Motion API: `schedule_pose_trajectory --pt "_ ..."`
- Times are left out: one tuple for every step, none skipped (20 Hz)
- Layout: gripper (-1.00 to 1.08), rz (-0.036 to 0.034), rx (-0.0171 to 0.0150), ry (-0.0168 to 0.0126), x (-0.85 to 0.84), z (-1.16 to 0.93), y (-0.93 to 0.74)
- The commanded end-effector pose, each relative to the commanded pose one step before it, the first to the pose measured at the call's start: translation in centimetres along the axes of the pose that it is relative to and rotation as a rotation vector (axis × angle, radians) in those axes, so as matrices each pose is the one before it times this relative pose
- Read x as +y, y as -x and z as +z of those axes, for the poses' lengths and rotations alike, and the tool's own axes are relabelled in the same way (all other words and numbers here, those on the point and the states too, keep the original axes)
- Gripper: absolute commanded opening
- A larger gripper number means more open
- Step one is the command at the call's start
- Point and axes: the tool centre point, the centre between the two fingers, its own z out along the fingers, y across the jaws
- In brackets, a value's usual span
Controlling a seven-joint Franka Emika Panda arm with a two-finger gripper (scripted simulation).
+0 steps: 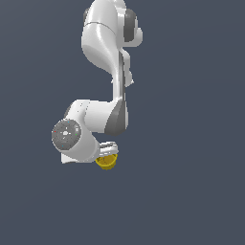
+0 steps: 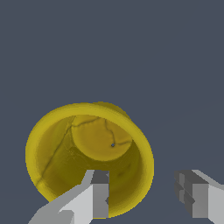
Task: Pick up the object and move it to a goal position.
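The yellow cup stands upright with its hollow inside facing the wrist camera. In the exterior view the cup shows just below the arm's hand, partly hidden by it. My gripper is open and straddles the cup's wall. One finger is over the inside of the cup and the other finger is outside it. Neither pad touches the wall. In the exterior view the gripper sits right on top of the cup, and its fingertips are hard to make out.
A plain dark grey floor surrounds the cup on all sides. The white arm rises above the cup in the exterior view. No other objects show.
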Motion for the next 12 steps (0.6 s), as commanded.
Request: schedule_pose_trajectory --pt "0.28 -0.00418 -0.00346 -0.00227 0.348 0.144 -0.049" --pt "0.28 -0.00069 -0.00083 -0.00051 0.075 0.041 -0.006" --pt "0.28 0.00000 0.00000 0.00000 0.062 -0.014 0.019" --pt "0.28 -0.00040 -0.00048 -0.00030 0.004 0.032 -0.015" --pt "0.28 0.00158 0.00041 0.00043 -0.047 -0.005 0.029" --pt "0.28 0.00000 0.00000 0.00000 0.002 0.035 0.000" --pt "0.28 0.00000 0.00000 0.00000 0.005 0.105 0.001" --pt "0.28 0.00000 0.00000 0.00000 0.008 0.176 0.002" --pt "0.28 0.00000 0.00000 0.00000 0.011 0.246 0.004" --pt "0.28 0.00000 0.00000 0.00000 0.013 0.316 0.006" --pt "0.28 -0.00064 -0.00020 -0.00018 -0.020 0.402 -0.010" --pt "0.28 0.00000 0.00000 0.00000 0.016 0.438 0.014"
